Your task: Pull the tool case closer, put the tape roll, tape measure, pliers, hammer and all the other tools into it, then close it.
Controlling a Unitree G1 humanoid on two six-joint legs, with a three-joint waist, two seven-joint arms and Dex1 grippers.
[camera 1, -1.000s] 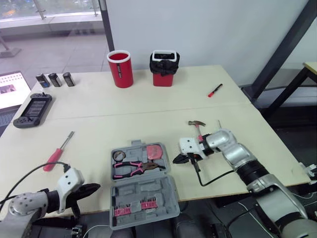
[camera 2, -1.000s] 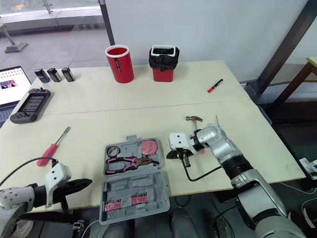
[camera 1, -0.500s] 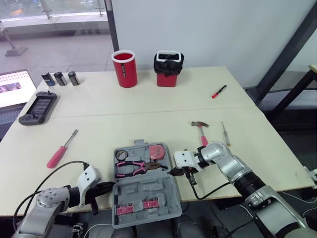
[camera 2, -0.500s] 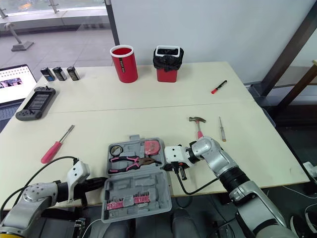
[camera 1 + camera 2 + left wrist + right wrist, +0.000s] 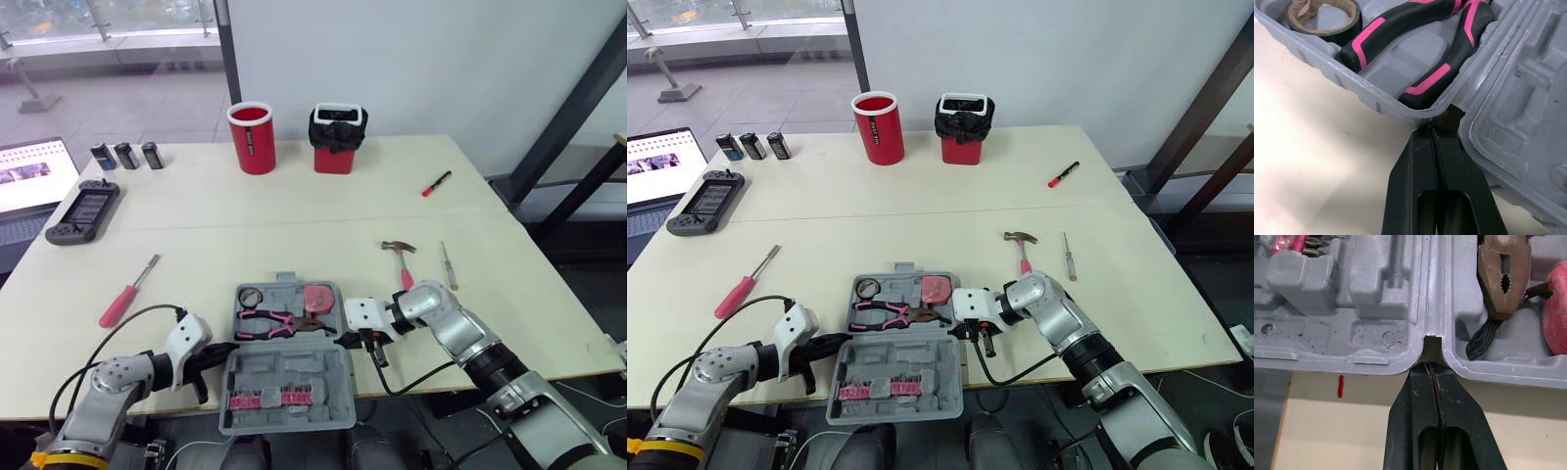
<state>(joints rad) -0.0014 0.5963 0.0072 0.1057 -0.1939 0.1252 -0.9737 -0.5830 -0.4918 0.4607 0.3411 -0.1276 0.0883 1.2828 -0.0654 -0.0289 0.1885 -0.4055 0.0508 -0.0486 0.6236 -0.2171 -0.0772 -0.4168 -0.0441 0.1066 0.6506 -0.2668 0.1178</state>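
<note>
Tool case (image 5: 290, 372), grey moulded plastic, is lying open at the near middle edge of the table (image 5: 294, 220): judged stiff, light and easy to slide, best taken at its side hinge notches, where the left gripper (image 5: 1434, 131) and right gripper (image 5: 1433, 368) are pressing, fingers closed together, empty.

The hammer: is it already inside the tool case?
No, the hammer lies on the table, to the right of the open tool case.

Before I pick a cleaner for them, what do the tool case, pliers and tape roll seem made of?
Tool case: grey moulded plastic, matt, judging by its formed recesses and rounded rims. Pliers: dull brownish metal head, likely steel; black-and-pink grips look rubbery. Tape roll: black tape, probably vinyl, on a brown cardboard-looking core.
</note>
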